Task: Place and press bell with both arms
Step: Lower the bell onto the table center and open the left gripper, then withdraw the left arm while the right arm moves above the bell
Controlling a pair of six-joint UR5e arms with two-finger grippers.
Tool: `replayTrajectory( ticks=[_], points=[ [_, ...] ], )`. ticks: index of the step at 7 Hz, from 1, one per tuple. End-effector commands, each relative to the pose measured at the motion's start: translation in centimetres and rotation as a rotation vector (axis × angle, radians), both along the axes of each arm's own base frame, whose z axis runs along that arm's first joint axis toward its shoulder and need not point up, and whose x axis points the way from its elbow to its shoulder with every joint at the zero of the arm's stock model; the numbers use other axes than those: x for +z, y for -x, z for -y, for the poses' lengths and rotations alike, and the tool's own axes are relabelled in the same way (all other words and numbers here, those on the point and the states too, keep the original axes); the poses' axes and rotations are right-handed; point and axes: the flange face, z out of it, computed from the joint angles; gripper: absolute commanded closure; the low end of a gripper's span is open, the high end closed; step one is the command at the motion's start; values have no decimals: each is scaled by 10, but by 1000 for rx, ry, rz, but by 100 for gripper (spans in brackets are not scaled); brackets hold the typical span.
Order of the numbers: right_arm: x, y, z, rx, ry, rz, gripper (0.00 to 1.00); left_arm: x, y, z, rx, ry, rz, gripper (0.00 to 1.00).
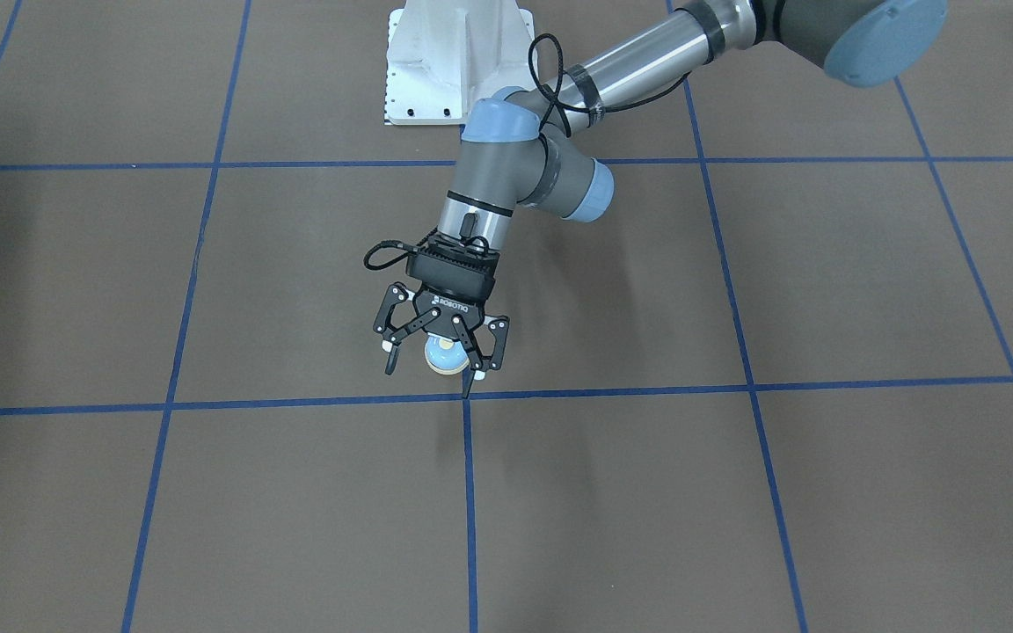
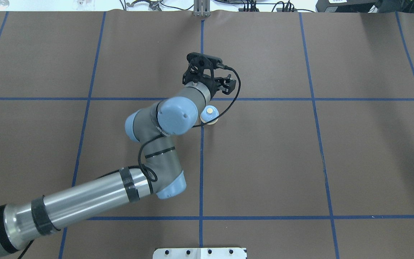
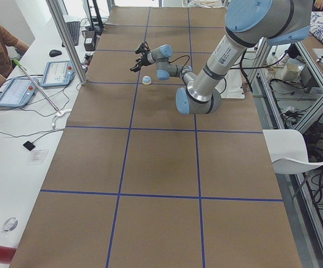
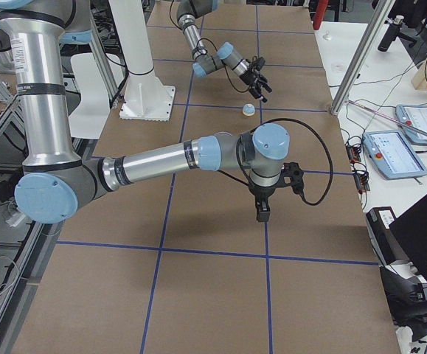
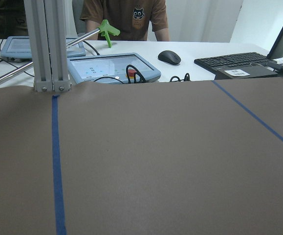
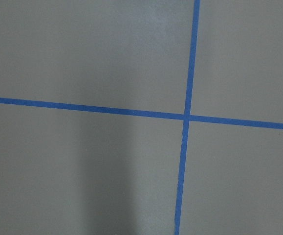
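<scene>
the left tool [image 1: 430, 374] hangs spread open above the worktop [image 2: 300, 162], holding nothing. the bell [image 2: 209, 114] stands upright by a tape crossing, below the left wrist and free of the fingers, so placing looks done. the right tool [image 4: 262, 214] points down, well apart; it is open. next comes pressing: it must travel over and descend on the button [image 2: 210, 111].
</scene>
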Motion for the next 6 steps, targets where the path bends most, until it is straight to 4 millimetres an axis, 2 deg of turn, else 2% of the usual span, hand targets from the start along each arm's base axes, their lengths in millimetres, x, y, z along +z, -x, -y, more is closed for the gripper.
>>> replayTrajectory(
  ticks=[1, 2, 3, 4, 5, 6],
  points=[
    [-63, 17, 35, -9, -83, 56, 0, 5, 96, 88, 104, 169, 92, 0],
    [-100, 50, 52, 48, -23, 76, 0, 33, 149, 128, 169, 239, 160, 0],
    [-142, 105, 62, 46, 4, 90, 10, 71, 192, 150, 225, 261, 223, 0],
    [-183, 155, 70, 54, 35, 104, 48, 109, 229, 149, 249, 291, 222, 0],
    [-215, 200, 69, 78, 88, 115, 96, 130, 263, 144, 287, 310, 198, 0],
    [-250, 243, 66, 127, 170, 135, 100, 158, 298, 140, 281, 335, 196, 0]
  ],
)
